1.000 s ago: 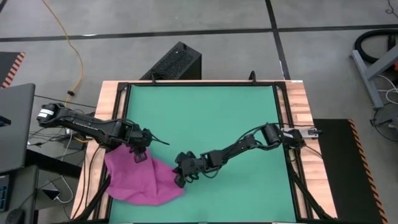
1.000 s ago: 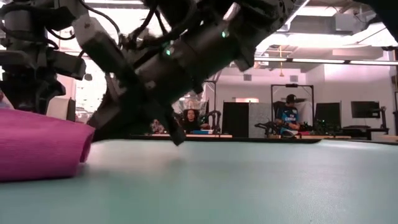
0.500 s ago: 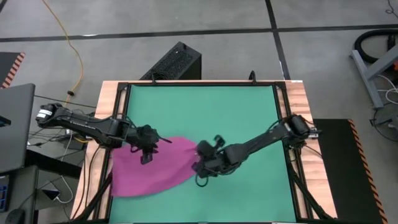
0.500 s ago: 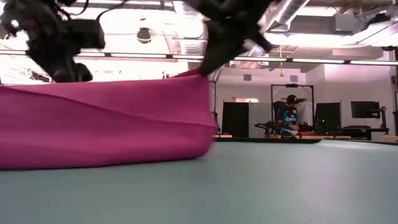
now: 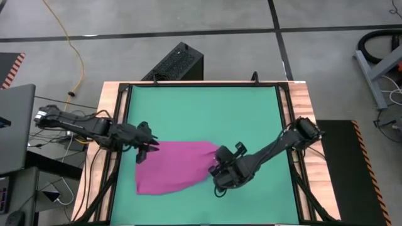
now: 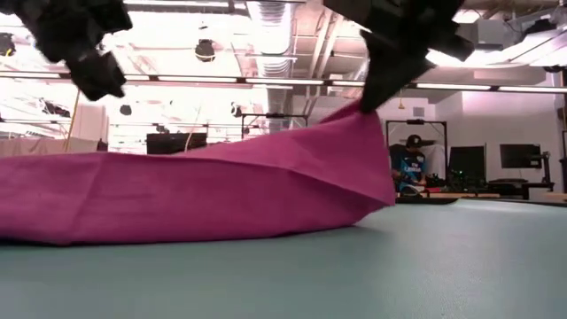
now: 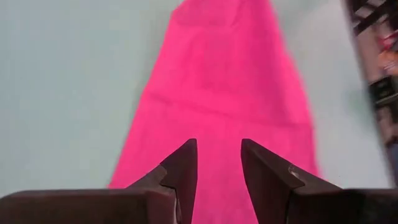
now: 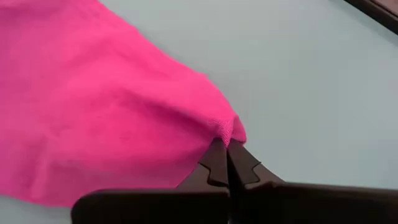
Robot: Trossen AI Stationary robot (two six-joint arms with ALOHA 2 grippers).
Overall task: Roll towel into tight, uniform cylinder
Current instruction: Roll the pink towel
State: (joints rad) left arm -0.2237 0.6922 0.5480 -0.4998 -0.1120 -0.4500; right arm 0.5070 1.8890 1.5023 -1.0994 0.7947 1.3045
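On the green mat (image 5: 207,113), toward its six o'clock edge and left of centre in the overhead view, lies the towel (image 5: 176,166), a magenta cloth spread loosely rather than flat, with soft folds across it and no roll begun. At the towel's three o'clock end the right gripper (image 5: 220,168) has its fingers pressed fully together on a corner of the fabric; its own wrist camera shows the cloth (image 8: 112,99) bunched to a point right at the closed tips (image 8: 227,158), and the table-level view shows that corner (image 6: 359,115) lifted off the mat with the rest of the towel sloping down from it. At the nine o'clock end, the left gripper (image 5: 146,150) sits over the towel's edge with its fingers (image 7: 183,168) partly open, a clear gap between them; pink cloth (image 7: 217,93) stretches away beyond them, and nothing appears caught in that gap.

The step in hand looks like spreading: pulling the towel out toward three o'clock so it can lie flat. Rolling has not started. The next move probably calls for lowering the raised corner with the fabric kept taut, smoothing the folds, and squaring the edges, since a slack or skewed sheet would give an uneven cylinder. The left gripper would likely need to pin or grasp its end to resist the pull.
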